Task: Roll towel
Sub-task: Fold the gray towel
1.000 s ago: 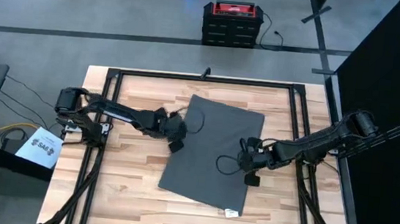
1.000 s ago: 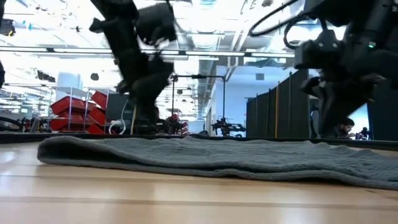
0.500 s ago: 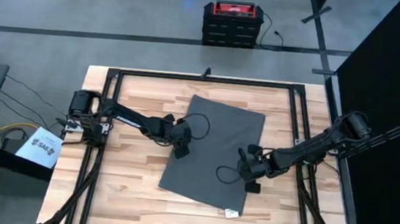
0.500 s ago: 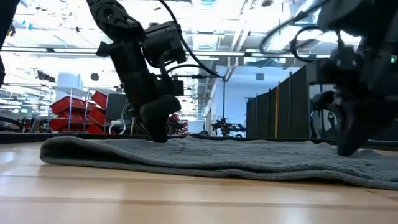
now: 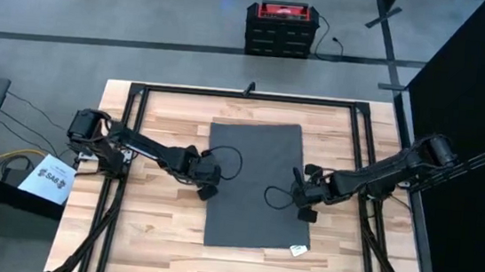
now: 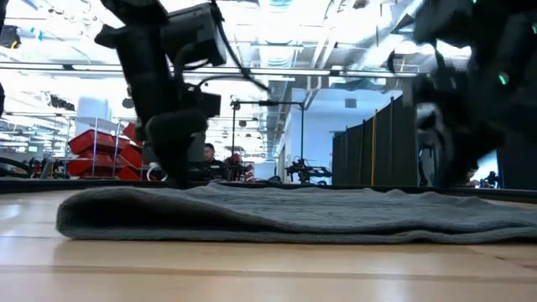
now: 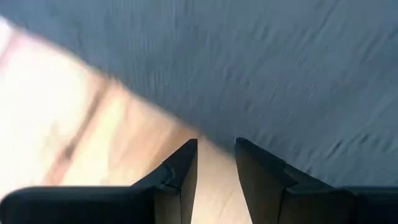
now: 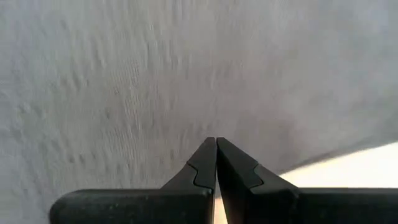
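the towel (image 5: 256, 184) lies flat and unrolled on the wooden surface (image 5: 155, 253), its edges square to the surface's edges, with the small white tag (image 5: 299, 249) at the near right corner. nothing of the roll has begun.

the left gripper (image 5: 207, 186) sits low at the towel's left edge, about halfway along it. in the left wrist view its fingers (image 7: 186, 168) stand a narrow gap apart with bare wood between them and the cloth edge just ahead, so they hold nothing. the right gripper (image 5: 304, 198) sits at the right edge, opposite the left. in the right wrist view its fingers (image 8: 208, 163) are pressed together with cloth filling the view beyond them; whether any cloth is pinched between them cannot be told.

to roll well, both grippers would do better at one short end, say the two corners of the same edge, than at mid-length. lift that edge only a little, fold it over onto the cloth, then push it along evenly with both arms in step, so the roll stays straight and tight. uneven pace would likely skew it into a cone, and a high lift may drag the whole towel across the surface.
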`<move>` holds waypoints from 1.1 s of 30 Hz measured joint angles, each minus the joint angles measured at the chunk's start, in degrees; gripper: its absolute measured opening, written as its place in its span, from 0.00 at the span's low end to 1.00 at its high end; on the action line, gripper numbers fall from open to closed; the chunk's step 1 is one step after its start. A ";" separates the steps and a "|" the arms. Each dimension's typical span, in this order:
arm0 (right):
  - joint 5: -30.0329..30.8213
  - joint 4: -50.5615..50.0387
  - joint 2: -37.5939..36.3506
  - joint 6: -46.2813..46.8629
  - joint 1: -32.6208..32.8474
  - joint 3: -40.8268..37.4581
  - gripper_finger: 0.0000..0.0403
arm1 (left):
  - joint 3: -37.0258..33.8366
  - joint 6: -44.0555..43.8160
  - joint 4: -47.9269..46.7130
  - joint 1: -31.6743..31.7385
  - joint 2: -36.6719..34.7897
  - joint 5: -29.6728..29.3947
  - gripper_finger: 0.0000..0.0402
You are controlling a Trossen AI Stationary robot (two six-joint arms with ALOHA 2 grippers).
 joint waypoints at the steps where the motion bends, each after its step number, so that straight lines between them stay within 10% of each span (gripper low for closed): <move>1: 1.65 0.00 -1.74 -1.33 -1.58 0.49 0.00 | 0.04 1.04 0.43 0.43 -0.81 -0.82 0.24; 9: -5.05 0.25 -14.28 -10.31 -27.18 0.67 0.11 | -0.30 9.76 5.14 12.05 -7.67 -5.43 0.25; 20: -30.91 14.66 -1.67 -4.68 -60.62 0.73 0.48 | -2.16 13.46 18.64 32.98 -2.39 21.57 0.39; 33: -37.36 22.40 17.16 -11.27 -68.23 5.18 0.57 | -2.03 12.22 23.97 44.34 5.80 29.50 0.50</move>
